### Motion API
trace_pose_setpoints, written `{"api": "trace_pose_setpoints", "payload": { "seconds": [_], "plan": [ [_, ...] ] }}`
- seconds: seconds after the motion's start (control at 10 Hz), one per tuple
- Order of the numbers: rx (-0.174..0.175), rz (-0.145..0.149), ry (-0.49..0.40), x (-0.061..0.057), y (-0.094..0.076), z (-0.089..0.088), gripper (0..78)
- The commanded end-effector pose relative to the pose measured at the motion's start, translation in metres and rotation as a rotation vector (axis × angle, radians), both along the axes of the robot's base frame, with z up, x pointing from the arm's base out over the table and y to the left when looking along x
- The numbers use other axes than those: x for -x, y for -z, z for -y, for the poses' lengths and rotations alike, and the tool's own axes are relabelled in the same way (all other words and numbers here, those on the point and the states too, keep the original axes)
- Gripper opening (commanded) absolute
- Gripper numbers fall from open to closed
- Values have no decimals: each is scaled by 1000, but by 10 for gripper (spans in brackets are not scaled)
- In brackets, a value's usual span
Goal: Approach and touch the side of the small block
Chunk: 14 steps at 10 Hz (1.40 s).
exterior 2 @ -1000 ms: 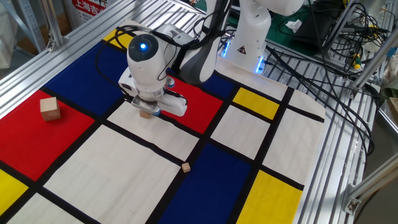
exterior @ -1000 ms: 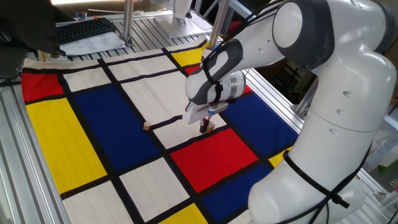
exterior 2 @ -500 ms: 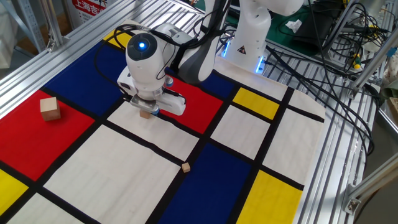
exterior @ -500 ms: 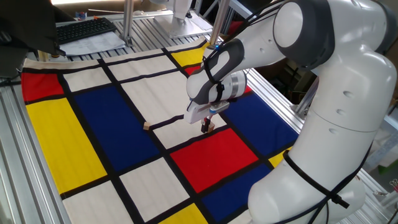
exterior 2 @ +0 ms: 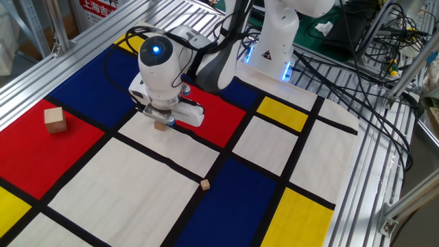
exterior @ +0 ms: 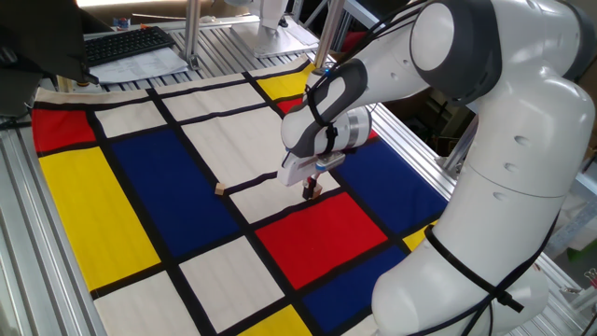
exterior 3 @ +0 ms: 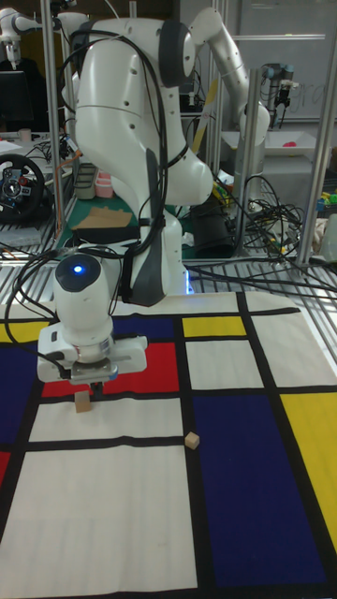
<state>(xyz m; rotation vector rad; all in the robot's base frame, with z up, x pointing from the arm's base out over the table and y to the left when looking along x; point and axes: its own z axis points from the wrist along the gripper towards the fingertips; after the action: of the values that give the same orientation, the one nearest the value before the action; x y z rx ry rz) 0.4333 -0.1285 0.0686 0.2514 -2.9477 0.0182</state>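
Note:
The small block (exterior 2: 160,125) is a light-tan wooden cube on a white patch of the mat, right at a black line. It also shows as the small block (exterior 3: 84,403) in the tall view and as the small block (exterior: 316,190), mostly hidden, in the other. My gripper (exterior 2: 162,119) hangs straight down over it, with the fingertips low at the block's side and against it or nearly so. The gripper (exterior: 307,192) shows its dark fingers close together, shut, with nothing between them. In the tall view the gripper (exterior 3: 93,385) sits just above the cube's right top edge.
A larger pale wooden cube (exterior 2: 55,120) stands on the red patch to the left. A tiny wooden chip (exterior 2: 204,184) lies on a black line near the blue patch, seen too as the chip (exterior: 220,189) and the chip (exterior 3: 192,441). Aluminium rails border the mat.
The gripper has crept a few pixels sideways by the small block. The blocks have not moved.

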Motion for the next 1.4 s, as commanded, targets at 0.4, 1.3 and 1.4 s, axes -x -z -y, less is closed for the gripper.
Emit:
{"api": "trace_pose_setpoints", "payload": {
  "seconds": [0.4,1.3,1.4],
  "plan": [
    [3,4,-7,-2,-2,3,0],
    [-11,38,-10,-8,2,6,0],
    [-11,37,-14,-10,1,8,0]
  ]
}}
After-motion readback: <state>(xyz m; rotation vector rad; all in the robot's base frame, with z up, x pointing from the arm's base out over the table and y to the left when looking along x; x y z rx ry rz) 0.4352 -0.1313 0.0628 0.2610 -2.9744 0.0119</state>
